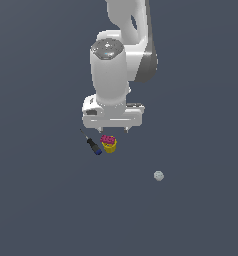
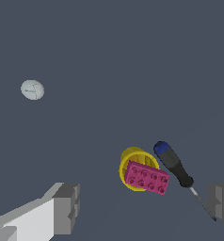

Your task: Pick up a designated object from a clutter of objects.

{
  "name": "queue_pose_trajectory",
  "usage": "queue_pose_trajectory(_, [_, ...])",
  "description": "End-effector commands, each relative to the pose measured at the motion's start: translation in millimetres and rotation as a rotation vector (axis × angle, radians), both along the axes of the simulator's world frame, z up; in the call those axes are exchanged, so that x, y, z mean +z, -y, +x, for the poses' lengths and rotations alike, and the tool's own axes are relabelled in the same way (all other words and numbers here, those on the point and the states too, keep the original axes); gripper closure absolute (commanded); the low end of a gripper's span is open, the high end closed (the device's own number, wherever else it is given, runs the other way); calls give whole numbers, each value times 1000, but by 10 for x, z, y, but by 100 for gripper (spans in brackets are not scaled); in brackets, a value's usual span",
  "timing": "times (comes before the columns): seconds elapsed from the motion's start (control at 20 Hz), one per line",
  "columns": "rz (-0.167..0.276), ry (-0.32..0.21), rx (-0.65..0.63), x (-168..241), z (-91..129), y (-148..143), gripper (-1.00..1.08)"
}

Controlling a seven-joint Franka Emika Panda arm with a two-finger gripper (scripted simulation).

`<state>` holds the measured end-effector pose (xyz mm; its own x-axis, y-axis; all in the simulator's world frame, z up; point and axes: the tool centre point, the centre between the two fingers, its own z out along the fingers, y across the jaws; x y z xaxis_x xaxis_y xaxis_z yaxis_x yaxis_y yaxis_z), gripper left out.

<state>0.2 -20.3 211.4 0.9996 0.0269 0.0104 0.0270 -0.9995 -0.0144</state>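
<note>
Tool (image 1: pixel 114 131) spread wide and empty, hanging well above the clutter on the grey table (image 1: pixel 41 200).

Exterior view: yellow mug (image 1: pixel 109 146) under the fingertips (image 1: pixel 127 130), apart from them, capped by the studded magenta block (image 1: pixel 108 139); black-and-blue-handled screwdriver (image 1: pixel 93 145) just beside the mug toward the exterior view's left, blue end nearest the camera; pale grey ball (image 1: pixel 158 175) well apart toward the exterior view's right. Wrist view: mug (image 2: pixel 132 162) between the two grey finger pads (image 2: pixel 67 207), touching neither, magenta block (image 2: pixel 147 178) lying across its mouth; screwdriver (image 2: pixel 174 165) alongside, thin shaft pointing to the other pad; ball (image 2: pixel 32 89) far off; handle of the mug not discernible.
</note>
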Motion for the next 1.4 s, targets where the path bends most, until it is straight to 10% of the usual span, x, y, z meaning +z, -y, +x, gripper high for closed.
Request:
queue_pose_trajectory(0.0, [-4, -2, 17, -259, -55, 63, -92])
queue_pose_trajectory(1.35, [-16, -5, 80, -1263, -380, 284, -92])
